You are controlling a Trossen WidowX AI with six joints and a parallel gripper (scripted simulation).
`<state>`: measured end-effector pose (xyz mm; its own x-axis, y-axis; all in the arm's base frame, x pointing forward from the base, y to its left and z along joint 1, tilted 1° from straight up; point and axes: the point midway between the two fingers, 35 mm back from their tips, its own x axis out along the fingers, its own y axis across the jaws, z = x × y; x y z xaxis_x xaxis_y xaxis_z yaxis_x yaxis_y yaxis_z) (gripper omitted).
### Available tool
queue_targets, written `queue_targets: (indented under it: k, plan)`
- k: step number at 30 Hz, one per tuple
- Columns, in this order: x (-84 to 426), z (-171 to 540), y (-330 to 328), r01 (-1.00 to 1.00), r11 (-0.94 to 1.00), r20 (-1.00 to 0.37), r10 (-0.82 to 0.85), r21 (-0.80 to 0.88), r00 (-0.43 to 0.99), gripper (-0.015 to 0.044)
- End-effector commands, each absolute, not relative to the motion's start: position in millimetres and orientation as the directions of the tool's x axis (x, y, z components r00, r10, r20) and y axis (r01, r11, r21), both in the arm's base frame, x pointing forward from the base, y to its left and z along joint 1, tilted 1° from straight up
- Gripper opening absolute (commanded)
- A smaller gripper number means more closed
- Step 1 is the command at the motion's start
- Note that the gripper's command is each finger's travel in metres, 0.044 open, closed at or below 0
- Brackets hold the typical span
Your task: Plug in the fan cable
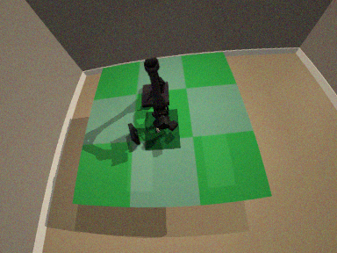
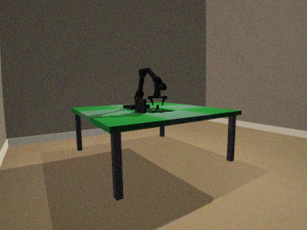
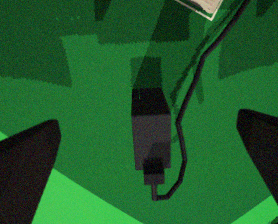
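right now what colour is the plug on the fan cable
Dark grey with a black end, the small block-shaped plug lying on the dark green board; wrist view shows it best.

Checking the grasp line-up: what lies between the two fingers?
In the wrist view, the plug and its cable lie between the open fingers, untouched.

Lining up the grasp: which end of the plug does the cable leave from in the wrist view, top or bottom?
The bottom end. The cable exits the plug at its narrow black tip, hooks right, then runs up its right side. The open gripper straddles it.
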<state>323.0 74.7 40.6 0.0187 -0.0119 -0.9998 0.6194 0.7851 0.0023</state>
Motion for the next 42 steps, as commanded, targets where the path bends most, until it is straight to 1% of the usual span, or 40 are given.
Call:
queue_targets:
  k: [1,14,26,38,40,42]
  plan:
    - [322,32,75,0.615,0.788,-1.000,-0.009,0.002,0.015,0.0440]
    - [322,17,75,0.615,0.788,-1.000,-0.009,0.002,0.015,0.0440]
    - [322,20,74,0.619,0.785,-1.000,-0.013,0.000,0.016,0.0125]
    - [322,20,74,0.619,0.785,-1.000,-0.013,0.000,0.016,0.0045]
    - [322,31,74,0.618,0.786,-1.000,-0.012,0.000,0.016,0.0000]
    - [322,58,75,0.616,0.788,-1.000,-0.010,0.001,0.015,0.0000]
